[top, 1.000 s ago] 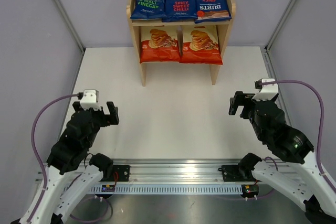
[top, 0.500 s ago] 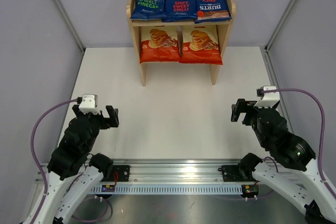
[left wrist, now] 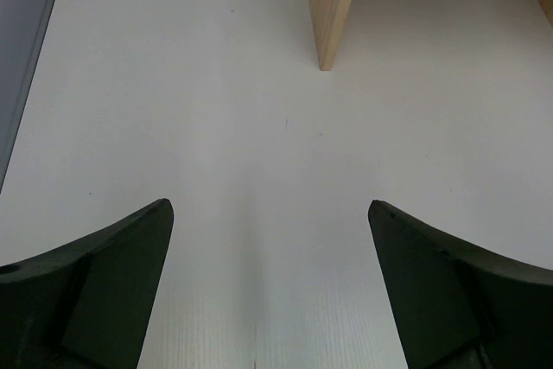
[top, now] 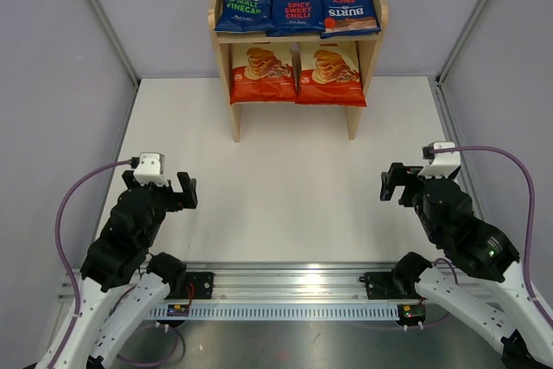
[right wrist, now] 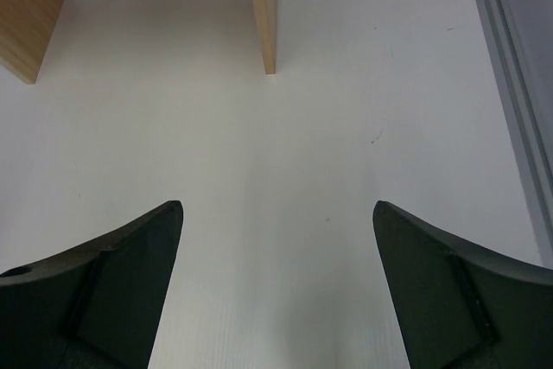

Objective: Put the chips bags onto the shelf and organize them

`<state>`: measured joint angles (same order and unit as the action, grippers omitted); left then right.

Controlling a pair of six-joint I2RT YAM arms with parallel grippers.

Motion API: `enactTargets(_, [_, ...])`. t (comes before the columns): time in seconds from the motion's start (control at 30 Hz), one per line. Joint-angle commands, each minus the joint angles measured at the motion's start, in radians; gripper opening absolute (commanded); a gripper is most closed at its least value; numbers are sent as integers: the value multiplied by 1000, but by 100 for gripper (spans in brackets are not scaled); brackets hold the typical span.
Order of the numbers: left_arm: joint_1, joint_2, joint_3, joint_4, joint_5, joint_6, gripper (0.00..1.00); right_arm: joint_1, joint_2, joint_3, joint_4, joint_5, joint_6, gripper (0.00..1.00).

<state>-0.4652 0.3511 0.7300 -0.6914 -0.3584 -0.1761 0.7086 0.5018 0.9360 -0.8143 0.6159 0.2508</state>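
Sitting on shelf (top: 235,120): 5 chips bags (top: 297,6); left end effector (left wrist: 270,212), right end effector (right wrist: 277,208) released, empty.

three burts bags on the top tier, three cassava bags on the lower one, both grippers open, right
Not quite: the top external view shows two cassava bags on the lower tier of the shelf, not three. The rest is right.

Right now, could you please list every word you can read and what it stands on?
"BURTS ... MALT VINEGAR": blue-green bag, top tier, left.
"BURTS SPICY SWEET CHILLI": middle dark blue bag.
"BURTS SPICY SWEET CHILLI", upside down: right dark blue bag.
Too small to read: left red-orange bag and right red-orange bag, lower tier.
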Motion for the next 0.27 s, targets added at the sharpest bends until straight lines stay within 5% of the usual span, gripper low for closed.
enactTargets(0.0, [0,2,6,41,4,12,99,-3,-6,0,3,15,10,99])
enactTargets(0.23, [0,-1,6,38,3,12,99,-3,-12,4,-2,8,13,99])
